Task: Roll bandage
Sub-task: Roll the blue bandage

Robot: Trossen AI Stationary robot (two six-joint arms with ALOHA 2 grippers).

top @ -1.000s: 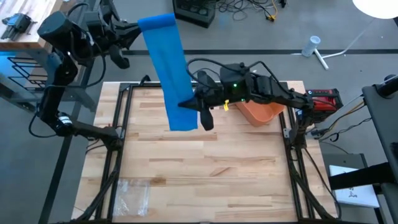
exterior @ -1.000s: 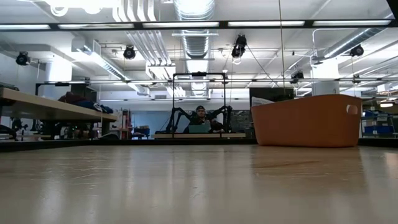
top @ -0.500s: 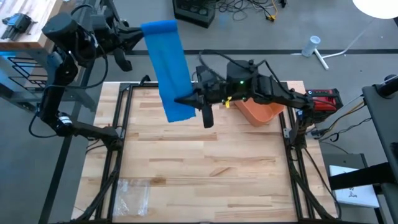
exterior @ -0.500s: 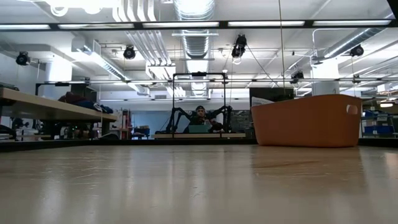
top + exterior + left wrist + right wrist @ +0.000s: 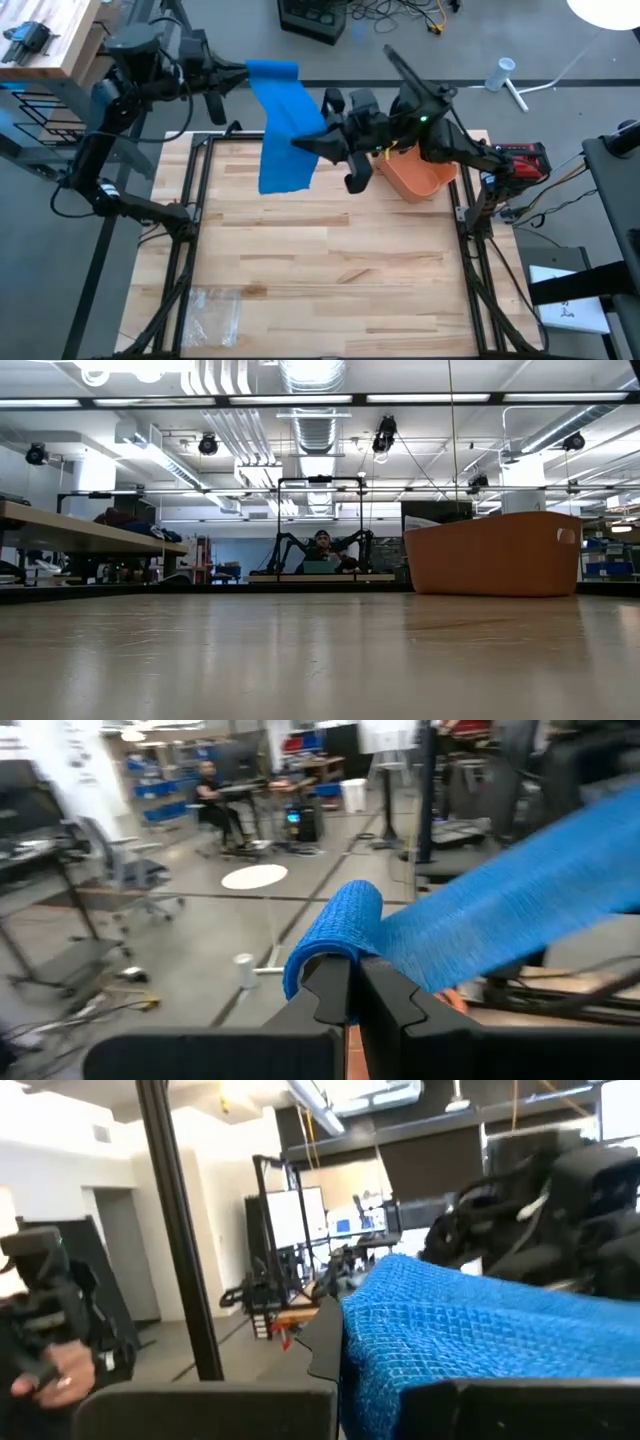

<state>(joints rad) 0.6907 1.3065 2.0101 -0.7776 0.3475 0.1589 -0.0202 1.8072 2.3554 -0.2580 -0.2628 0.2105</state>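
Wooden surface, largest, well below both hands. Blue bandage strung in the air between them, lower end hanging slack. Orange bin under right arm. Left hand pinched on the far end. Right hand clamped mid-strip. Likely light, soft, floppy, crepe-grippy; best held by edges or ends, kept taut.

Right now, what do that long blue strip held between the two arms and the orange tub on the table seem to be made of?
The long blue bandage strip looks like soft woven or crepe fabric: the right wrist view shows a fine grid texture, matte, and it bends limply. The orange tub is probably moulded plastic: smooth, even-coloured walls with a faint sheen and a rounded rim. The wooden table shows plank seams and grain.
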